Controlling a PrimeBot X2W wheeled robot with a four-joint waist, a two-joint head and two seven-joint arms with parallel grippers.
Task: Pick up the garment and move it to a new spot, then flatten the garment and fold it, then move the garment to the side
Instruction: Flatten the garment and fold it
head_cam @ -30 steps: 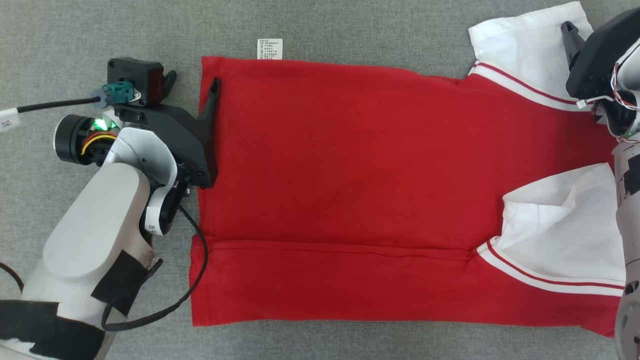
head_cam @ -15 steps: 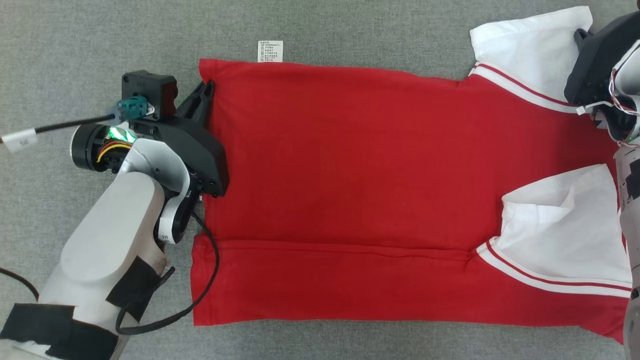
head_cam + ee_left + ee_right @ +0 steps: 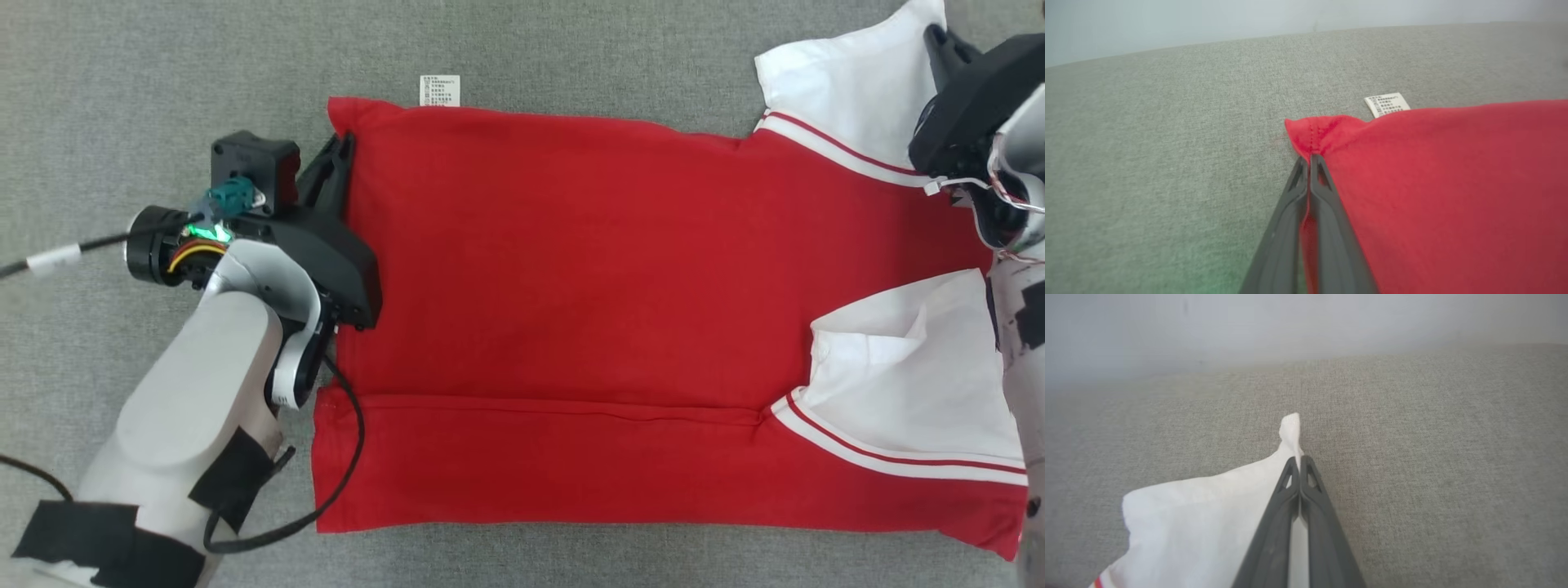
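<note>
Because the shirt [image 3: 571, 269] is a thin, limp knit, I judge it light, floppy and unbreakable. It will likely sag and crease wherever it is not held, so corners and hems are the places to take it. It lies spread on a grey woven surface [image 3: 122, 82], hem to the left and sleeves to the right, with its near edge seemingly folded over in a long band. At the left, the left gripper [image 3: 1309, 157] is clenched on the far hem corner, and the stitched red edge puckers just past its tips. A small white printed label [image 3: 440, 90] pokes out beside that corner. The red body is matte and mostly smooth. At the right, the far white sleeve [image 3: 849, 90], trimmed with red stripes, is pinched at its tip by the right gripper [image 3: 1299, 459], its fingers closed on a thin twist of cloth.
</note>
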